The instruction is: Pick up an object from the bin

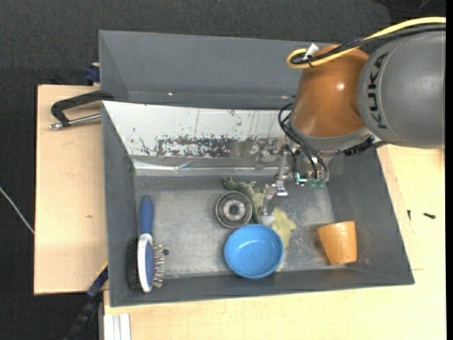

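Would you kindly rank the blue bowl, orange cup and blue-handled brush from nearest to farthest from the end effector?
1. blue bowl, just below the end effector
2. orange cup, lower right
3. blue-handled brush, far left

The bin (177,261) is grey. Below the claw (273,194) is a bright blue bowl (253,253); to its lower right, an orange cup (337,242); far left, a blue-handled, white-backed brush (145,246).

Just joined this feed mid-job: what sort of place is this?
Probably a lab robot-picking cell: a KUKA arm reaches into a grey metal bin holding unrelated loose items, a blue bowl, an orange cup and a brush.
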You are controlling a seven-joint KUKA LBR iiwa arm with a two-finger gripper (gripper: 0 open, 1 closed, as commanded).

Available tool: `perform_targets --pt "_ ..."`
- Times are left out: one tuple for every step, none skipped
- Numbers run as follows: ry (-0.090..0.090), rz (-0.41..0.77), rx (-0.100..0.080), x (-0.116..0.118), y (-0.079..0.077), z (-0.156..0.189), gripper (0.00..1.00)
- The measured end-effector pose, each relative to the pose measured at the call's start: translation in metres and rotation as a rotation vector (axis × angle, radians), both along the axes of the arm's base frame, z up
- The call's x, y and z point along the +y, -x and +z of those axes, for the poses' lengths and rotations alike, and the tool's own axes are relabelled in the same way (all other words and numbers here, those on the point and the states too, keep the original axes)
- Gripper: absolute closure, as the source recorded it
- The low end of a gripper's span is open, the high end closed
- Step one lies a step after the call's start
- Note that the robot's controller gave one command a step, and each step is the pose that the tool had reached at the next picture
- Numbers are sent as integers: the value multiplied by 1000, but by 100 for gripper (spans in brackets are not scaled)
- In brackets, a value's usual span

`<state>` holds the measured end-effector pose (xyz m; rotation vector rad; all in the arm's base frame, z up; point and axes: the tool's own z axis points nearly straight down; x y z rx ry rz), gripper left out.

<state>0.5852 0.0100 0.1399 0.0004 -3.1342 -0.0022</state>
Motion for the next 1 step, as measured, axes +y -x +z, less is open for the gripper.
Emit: perform_targets --pt "-1 97 -17 7 18 -65 0"
